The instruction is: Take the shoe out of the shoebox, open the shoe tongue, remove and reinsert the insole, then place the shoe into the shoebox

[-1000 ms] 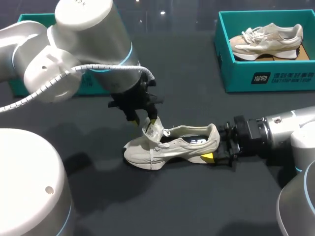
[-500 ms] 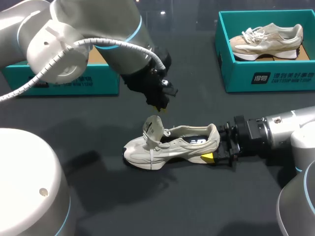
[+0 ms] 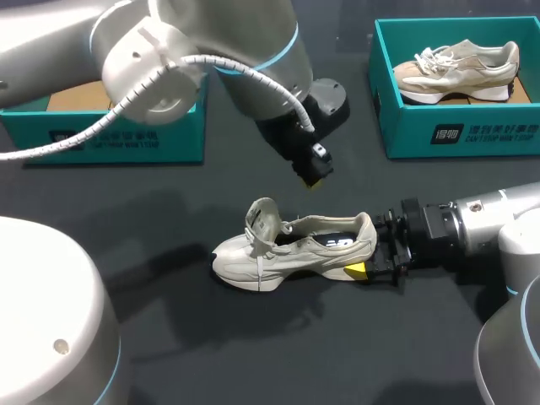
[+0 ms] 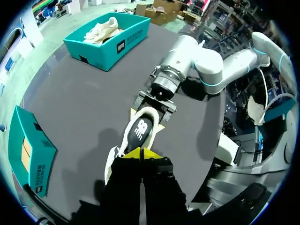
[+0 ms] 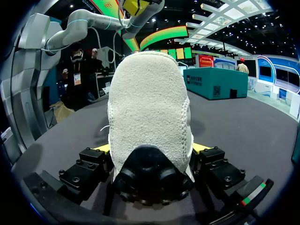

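Head view: the shoe (image 3: 291, 249) lay on its sole on the table (image 3: 169, 278), outside the shoebox (image 3: 126, 139). Its long axis ran 9–3 o'clock, toe at 9, heel at 3. The R. gripper (image 3: 369, 247), at the 3 o'clock end, clamped the heel betw. both fingers. The L. gripper (image 3: 314, 177) hung above the table at approx. 1 o'clock from the raised tongue (image 3: 263, 221), apart from it, tips narrow w/ nothing betw. them. Judgement: insole removal looked next. The L. gripper, nearer the opening, would need to descend toward 6 o'clock.
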Robot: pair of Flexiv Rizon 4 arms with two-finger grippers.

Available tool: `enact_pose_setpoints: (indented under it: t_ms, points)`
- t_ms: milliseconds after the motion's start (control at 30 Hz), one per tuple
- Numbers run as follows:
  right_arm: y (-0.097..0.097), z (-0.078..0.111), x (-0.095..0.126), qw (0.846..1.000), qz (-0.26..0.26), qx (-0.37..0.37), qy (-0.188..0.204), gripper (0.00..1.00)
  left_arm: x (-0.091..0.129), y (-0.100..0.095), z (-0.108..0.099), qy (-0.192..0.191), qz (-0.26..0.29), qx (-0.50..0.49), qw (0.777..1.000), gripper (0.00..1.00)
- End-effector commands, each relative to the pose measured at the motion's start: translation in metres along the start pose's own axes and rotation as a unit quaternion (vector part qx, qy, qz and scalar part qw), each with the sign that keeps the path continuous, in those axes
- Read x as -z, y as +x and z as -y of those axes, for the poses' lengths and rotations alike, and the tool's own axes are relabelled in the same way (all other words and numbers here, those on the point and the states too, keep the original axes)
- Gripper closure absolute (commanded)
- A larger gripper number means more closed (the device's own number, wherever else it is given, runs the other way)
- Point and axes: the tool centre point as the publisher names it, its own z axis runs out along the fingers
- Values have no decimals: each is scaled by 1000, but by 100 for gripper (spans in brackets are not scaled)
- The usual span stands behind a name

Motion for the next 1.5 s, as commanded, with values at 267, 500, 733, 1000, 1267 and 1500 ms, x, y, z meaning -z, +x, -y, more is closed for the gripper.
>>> enact_pose_setpoints:
  t_ms: [267,500,733,1000,1267,1500]
  points:
    - [0,1,0,1000,1,0,1,100,-56,3,-16,25,-35,-148,988,100]
    - [0,1,0,1000,1,0,1,100,-61,3,-18,40,-30,-173,984,100]
    - [0,1,0,1000,1,0,1,100,-61,3,-18,40,-30,-173,984,100]
    - [0,1,0,1000,1,0,1,100,-104,1,-8,0,-51,-217,975,100]
    - [0,1,0,1000,1,0,1,100,-116,1,-6,-31,-62,-241,968,100]
    - [0,1,0,1000,1,0,1,100,-116,1,-6,-31,-62,-241,968,100]
